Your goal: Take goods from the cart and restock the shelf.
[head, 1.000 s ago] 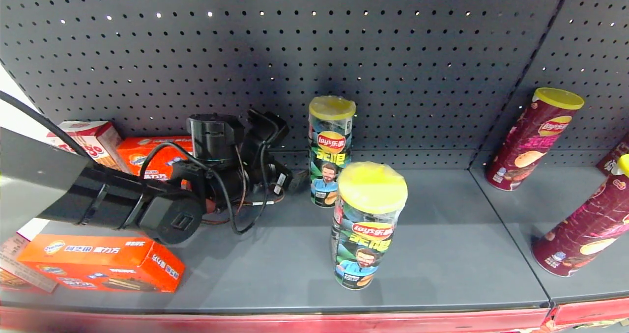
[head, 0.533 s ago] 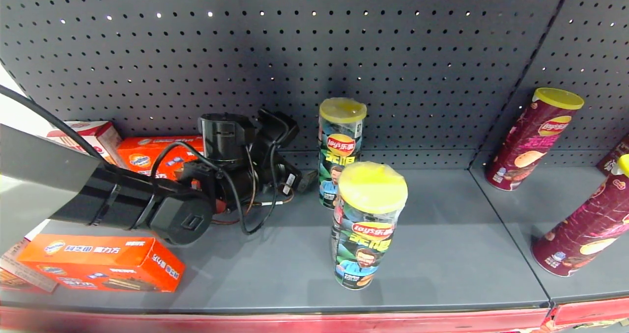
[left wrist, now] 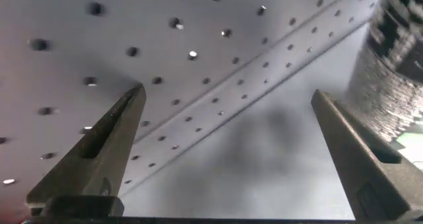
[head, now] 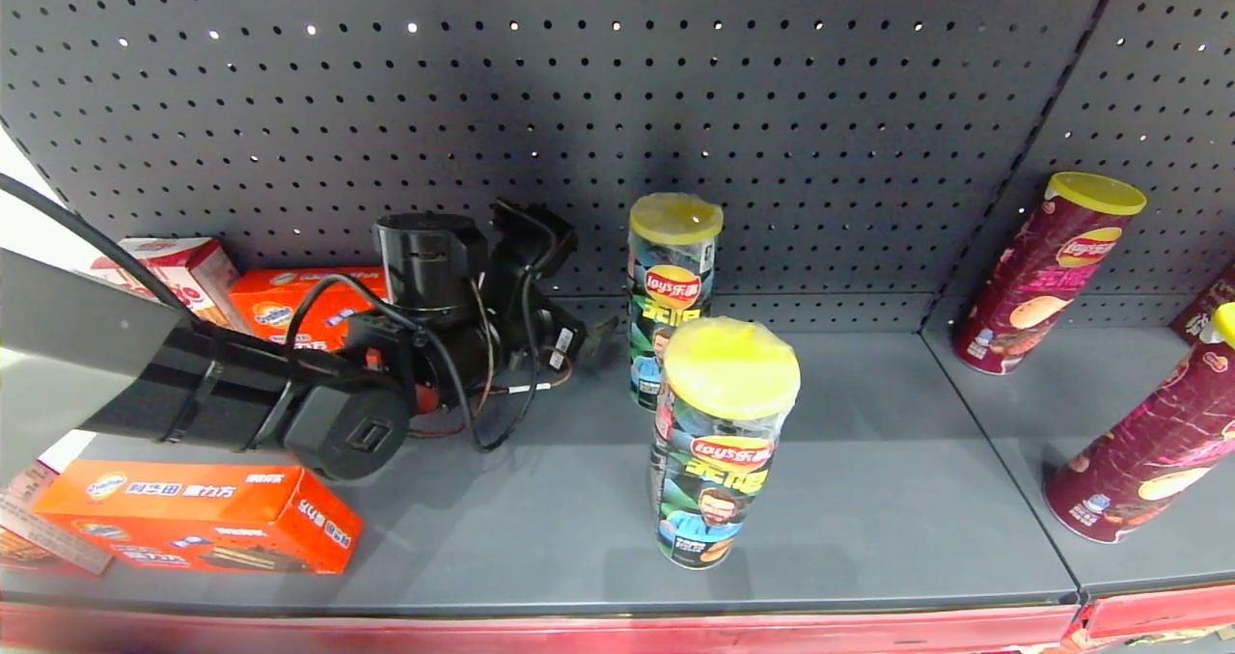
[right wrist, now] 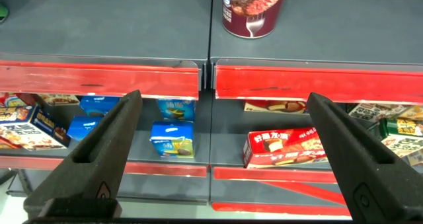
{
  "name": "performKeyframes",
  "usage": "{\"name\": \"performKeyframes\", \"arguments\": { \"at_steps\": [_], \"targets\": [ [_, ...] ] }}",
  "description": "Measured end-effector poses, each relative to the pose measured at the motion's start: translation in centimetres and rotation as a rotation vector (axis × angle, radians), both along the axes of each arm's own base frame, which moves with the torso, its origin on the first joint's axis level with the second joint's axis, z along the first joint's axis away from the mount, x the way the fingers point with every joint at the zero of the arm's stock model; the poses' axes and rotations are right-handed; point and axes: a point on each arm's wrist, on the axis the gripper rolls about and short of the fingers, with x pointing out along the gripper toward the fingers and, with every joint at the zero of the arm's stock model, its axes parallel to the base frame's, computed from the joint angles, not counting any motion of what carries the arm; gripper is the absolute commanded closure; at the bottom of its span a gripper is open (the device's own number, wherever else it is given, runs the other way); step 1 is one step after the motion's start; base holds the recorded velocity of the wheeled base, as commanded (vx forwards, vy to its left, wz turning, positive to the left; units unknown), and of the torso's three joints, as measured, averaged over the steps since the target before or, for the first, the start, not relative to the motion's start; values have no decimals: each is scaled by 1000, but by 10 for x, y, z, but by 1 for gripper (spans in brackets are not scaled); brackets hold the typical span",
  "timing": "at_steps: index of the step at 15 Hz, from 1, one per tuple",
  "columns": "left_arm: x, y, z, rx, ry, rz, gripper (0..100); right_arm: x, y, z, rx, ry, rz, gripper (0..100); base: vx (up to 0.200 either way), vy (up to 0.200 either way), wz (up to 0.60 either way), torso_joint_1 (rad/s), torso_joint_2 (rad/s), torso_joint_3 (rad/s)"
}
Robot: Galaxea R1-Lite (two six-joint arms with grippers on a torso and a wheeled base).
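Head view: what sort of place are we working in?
Probably a shop aisle: a pegboard-backed shelf holds chip cans and orange snack boxes, and lower shelves with red front strips carry more boxed goods.

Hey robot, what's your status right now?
Left gripper open beside rear chip can. Right gripper open, empty. Can upright on shelf, front can near.

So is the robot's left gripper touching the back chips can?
Apart. The head view shows a strip of grey shelf between the open left gripper and the back chips can.
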Motion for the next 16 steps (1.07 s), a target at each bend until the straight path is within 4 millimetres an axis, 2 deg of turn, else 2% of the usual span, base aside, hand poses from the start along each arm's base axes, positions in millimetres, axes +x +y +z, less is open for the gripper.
{"name": "performKeyframes", "arguments": {
  "at_steps": [3,7,10,14,15,16],
  "targets": [
    [-19,15,16,-8,-28,14,0,0,0,0,0,0,0,0,0,0,0,0,0,0],
    [-80,37,28,-8,-32,-4,0,0,0,0,0,0,0,0,0,0,0,0,0,0],
    [-121,59,28,-15,-31,37,0,0,0,0,-2,5,3,0,0,0,0,0,0,0],
    [-149,78,26,-57,-77,76,0,1,0,1,1,10,2,0,0,0,0,0,0,0],
    [-152,80,26,-62,-76,78,0,0,0,5,14,7,3,0,0,0,0,0,0,0],
    [-156,82,25,-78,-72,81,0,-1,0,22,43,-24,8,0,0,0,0,0,0,0]
  ]
}}
